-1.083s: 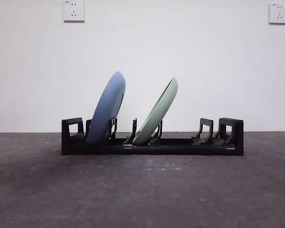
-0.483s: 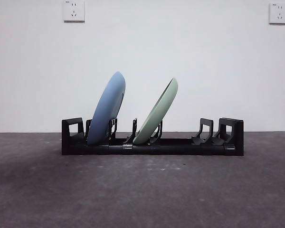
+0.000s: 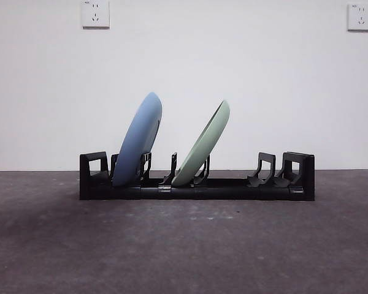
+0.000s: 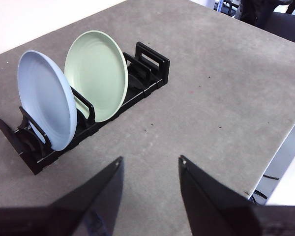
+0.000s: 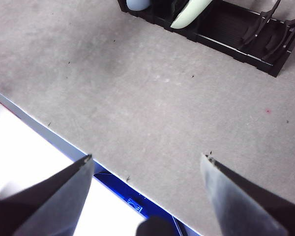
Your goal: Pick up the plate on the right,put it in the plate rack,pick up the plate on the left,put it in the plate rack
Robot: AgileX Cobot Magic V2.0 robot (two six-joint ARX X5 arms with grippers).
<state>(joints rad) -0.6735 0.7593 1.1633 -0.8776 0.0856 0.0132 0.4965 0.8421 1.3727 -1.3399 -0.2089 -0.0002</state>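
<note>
The black plate rack (image 3: 245,187) lies across the grey table and holds two plates leaning rightward in its prongs. A blue plate (image 3: 139,141) stands near the rack's left end and a pale green plate (image 3: 203,144) near its middle. Both show in the left wrist view as the blue plate (image 4: 43,98) and green plate (image 4: 97,73) in the rack (image 4: 150,61). My left gripper (image 4: 150,164) hangs open above the table, well away from the rack. My right gripper (image 5: 146,158) is open over the table's near edge, the rack (image 5: 236,29) far from it.
Two wall sockets (image 3: 95,13) sit high on the white wall behind. The table edge (image 5: 49,125) runs beneath the right gripper, with a blue frame below it. A chair (image 4: 265,12) stands past the table's far corner in the left wrist view.
</note>
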